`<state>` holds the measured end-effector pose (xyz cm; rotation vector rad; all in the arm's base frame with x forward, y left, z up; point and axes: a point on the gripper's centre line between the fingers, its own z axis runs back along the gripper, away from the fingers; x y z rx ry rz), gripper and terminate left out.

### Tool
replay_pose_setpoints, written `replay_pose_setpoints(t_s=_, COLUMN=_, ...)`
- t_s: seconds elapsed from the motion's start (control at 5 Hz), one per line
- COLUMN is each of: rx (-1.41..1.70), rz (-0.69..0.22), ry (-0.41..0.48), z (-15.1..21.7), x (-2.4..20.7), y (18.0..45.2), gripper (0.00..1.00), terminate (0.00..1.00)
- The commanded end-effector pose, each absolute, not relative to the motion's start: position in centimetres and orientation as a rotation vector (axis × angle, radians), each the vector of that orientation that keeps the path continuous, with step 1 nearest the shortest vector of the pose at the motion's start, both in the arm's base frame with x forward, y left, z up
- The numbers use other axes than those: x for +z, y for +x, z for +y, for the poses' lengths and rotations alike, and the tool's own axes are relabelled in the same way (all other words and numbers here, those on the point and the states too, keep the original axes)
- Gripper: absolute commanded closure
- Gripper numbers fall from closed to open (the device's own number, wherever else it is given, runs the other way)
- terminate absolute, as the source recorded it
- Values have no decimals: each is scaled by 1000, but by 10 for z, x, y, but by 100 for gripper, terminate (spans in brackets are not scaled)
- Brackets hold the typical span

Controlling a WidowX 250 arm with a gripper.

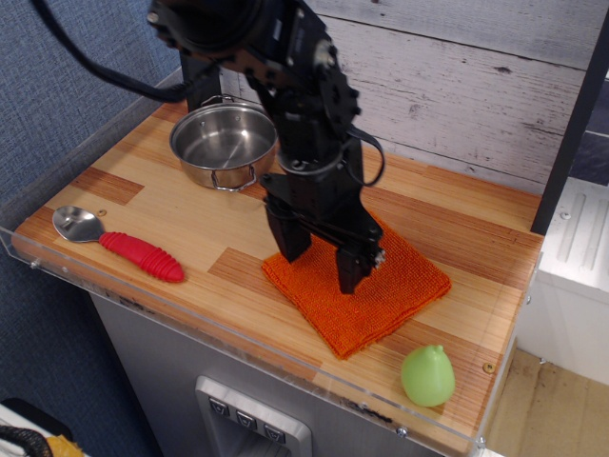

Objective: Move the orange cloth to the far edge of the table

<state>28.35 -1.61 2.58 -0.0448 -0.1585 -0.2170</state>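
Observation:
The orange cloth (pixel 381 303) lies flat and folded on the wooden table (pixel 190 224), toward the front right. My black gripper (pixel 322 264) points down over the cloth's left half with its two fingers spread wide apart. One finger hangs at the cloth's left edge and the other over the cloth's middle. The tips are at or just above the cloth; I cannot tell if they touch it. Nothing is between the fingers. The arm hides part of the cloth's far corner.
A steel pot (pixel 222 145) stands at the back left. A spoon with a red handle (pixel 143 255) lies at the front left. A green pear-shaped object (pixel 427 375) sits at the front right corner. A clear acrylic rim (pixel 86 143) runs along the table's edges; a plank wall stands behind.

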Motion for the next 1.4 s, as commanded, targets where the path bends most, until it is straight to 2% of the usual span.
replay_pose_setpoints(t_s=0.0, rx=-215, rz=-199, ry=-17, z=-28, x=31, y=298, gripper=0, terminate=0)
replay_pose_setpoints(t_s=0.8, rx=-32, rz=-152, ry=-16, z=-25, x=23, y=312, gripper=0, terminate=0)
replay_pose_setpoints(t_s=1.2, rx=124, rz=-150, ry=-28, z=-25, x=28, y=328, gripper=0, terminate=0)
